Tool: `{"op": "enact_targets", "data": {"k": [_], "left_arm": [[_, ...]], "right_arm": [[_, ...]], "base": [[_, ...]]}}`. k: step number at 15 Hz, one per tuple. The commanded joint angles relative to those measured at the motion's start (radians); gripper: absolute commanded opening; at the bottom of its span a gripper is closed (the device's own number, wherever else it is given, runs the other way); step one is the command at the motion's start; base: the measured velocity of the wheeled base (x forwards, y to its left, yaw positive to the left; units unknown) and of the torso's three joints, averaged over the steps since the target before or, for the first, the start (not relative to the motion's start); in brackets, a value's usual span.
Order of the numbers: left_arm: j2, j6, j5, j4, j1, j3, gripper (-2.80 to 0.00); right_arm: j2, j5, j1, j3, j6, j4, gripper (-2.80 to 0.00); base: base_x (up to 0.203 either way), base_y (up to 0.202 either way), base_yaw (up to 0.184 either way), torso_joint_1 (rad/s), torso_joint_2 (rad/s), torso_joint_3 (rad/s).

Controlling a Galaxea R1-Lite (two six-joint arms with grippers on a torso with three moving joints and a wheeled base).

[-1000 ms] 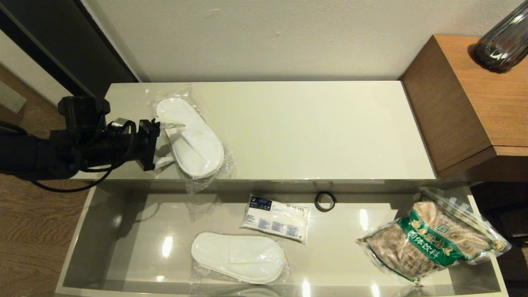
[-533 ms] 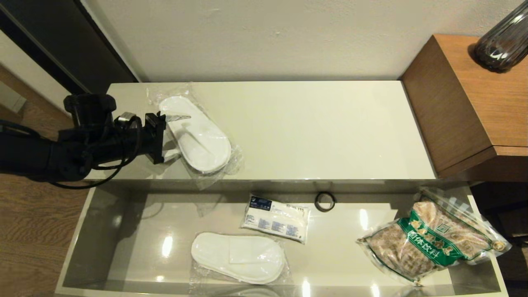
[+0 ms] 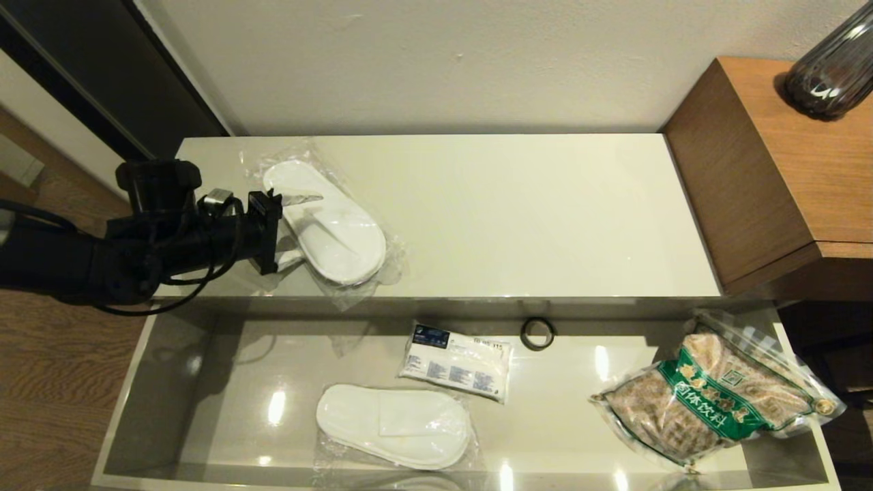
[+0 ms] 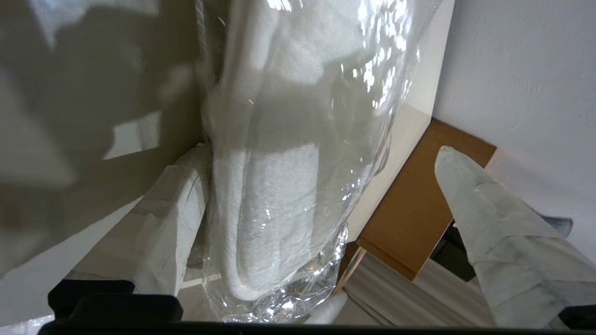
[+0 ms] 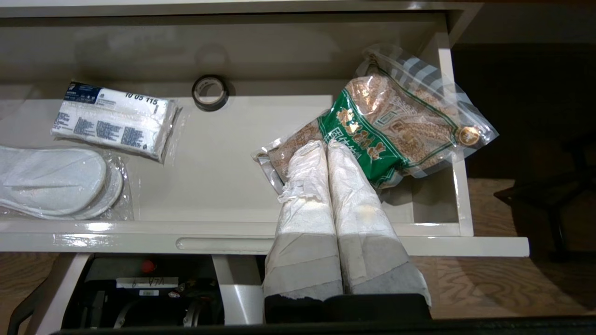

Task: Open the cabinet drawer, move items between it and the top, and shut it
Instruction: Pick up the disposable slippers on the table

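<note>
Taped white fingers (image 4: 493, 237) of the left gripper (image 3: 286, 228) stood spread wide at the left of the head view, one on each side of the bagged slipper pair (image 3: 327, 221), which lay on the top (image 3: 518, 204) near its front edge, its loose plastic overhanging the open cabinet drawer (image 3: 123, 423) below. The pair lay between the fingers, not yet pinched. To grip well, the fingers should probably close on the slipper's body rather than on slack film alone, which may slip or tear. A second slipper pair (image 3: 394, 424) and the grain bag (image 3: 709, 402) lay in the drawer, low in the frame. In its wrist view, the right gripper (image 5: 328, 146) hung clenched and empty over the drawer's front rim.
</note>
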Motion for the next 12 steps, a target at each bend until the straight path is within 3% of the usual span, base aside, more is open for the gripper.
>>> {"op": "enact_targets", "data": {"k": [1,5,6,12], "left_arm": [[0.0,0.0,-0.003,-0.033,-0.01,0.007,0.0],[0.019,0.003,0.003,-0.103,-0.036,0.034,0.0],[0.022,0.004,0.019,-0.102,-0.042,0.034,-2.8],[0.033,0.007,0.02,-0.103,-0.052,0.034,-2.8]], "right_arm": [[0.001,0.0,0.0,0.0,0.0,0.001,-2.8],[0.001,0.0,0.0,0.0,0.0,0.001,-2.8],[0.001,0.0,0.0,0.0,0.001,0.001,-2.8],[0.001,0.0,0.0,0.0,0.0,0.001,-2.8]], "base": [[0.0,0.0,0.0,0.0,0.0,0.0],[0.0,0.0,0.0,0.0,0.0,0.0],[0.0,0.0,0.0,0.0,0.0,0.0],[0.0,0.0,0.0,0.0,0.0,0.0]]}}
